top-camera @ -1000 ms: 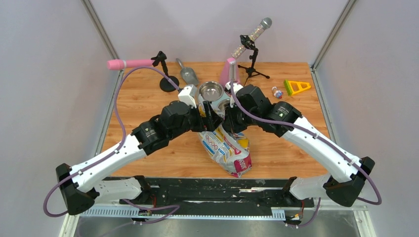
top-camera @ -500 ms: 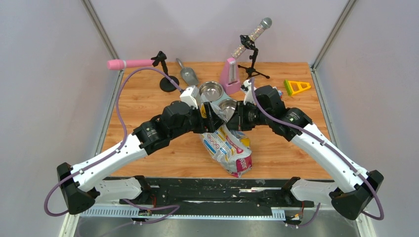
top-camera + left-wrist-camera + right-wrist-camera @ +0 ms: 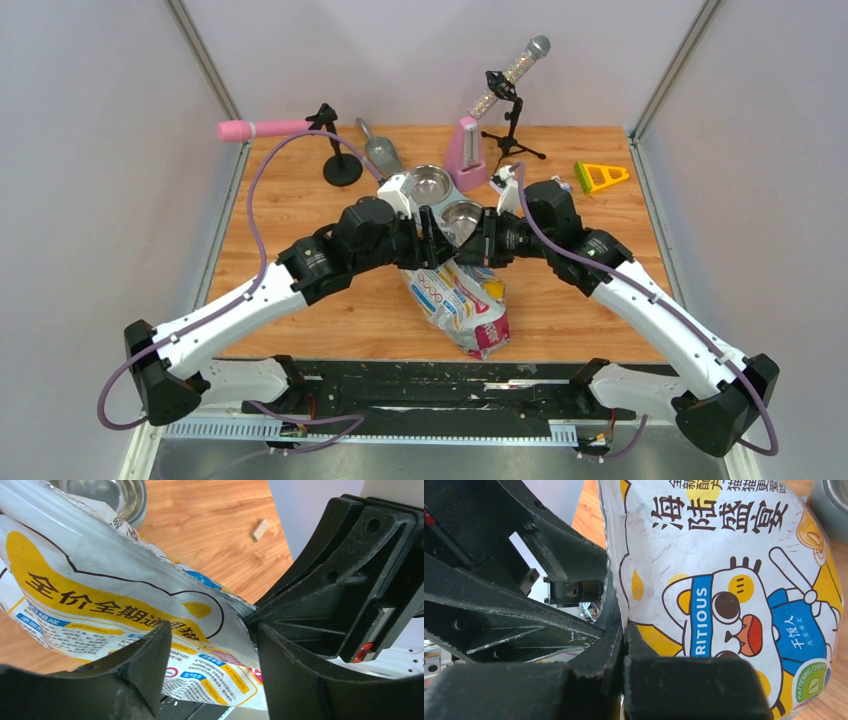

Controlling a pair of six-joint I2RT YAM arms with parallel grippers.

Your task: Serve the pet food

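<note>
Both arms bend inward and meet over the printed bag. The right tool is clamped on its top edge; the left tool straddles it, fingers apart.

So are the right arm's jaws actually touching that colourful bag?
Touching. The right wrist view shows the right jaws shut on the edge of the bag, with its foil pinched between them.

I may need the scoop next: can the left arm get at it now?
Probably yes: the scoop lies bare just beyond the left end effector, whose open jaws straddle the bag edge without gripping.
</note>
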